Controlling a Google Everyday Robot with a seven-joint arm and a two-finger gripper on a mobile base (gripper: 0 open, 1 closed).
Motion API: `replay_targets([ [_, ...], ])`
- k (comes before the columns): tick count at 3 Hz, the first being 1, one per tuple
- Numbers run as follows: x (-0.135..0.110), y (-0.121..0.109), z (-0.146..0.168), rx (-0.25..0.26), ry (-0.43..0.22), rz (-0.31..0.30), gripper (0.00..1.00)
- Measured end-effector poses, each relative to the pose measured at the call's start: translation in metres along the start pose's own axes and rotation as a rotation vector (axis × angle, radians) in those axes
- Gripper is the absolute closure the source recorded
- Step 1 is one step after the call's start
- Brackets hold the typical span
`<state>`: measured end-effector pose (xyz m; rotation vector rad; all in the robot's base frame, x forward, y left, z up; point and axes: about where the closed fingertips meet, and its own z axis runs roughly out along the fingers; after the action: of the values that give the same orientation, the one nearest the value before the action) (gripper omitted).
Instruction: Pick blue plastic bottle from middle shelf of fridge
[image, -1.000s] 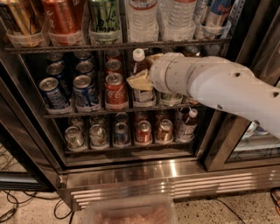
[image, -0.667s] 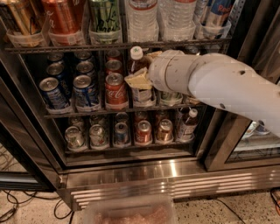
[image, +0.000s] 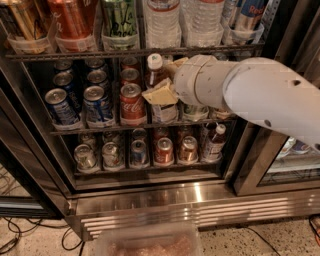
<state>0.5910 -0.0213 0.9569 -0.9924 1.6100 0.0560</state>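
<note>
Expect the bottle (image: 154, 75) to be full, heavy and slick; grasp it mid-body. The gripper (image: 159, 94) is against the bottle; jaw state cannot be told.

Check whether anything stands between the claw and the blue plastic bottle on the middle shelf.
Nothing visible does. The claw is right at the blue plastic bottle on the middle shelf, covering the bottle's midsection in this view. The red can stands beside the bottle on its left, not between them.

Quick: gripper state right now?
Gripper: at the blue plastic bottle on the middle shelf; open or closed cannot be told.
</note>
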Motion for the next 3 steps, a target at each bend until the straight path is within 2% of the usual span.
replay_targets([
  [1,0.0,0.003,-0.014,-0.018,0.009,0.003,1.0],
  [3,0.003,0.017,-0.043,-0.096,0.036,-0.013,1.0],
])
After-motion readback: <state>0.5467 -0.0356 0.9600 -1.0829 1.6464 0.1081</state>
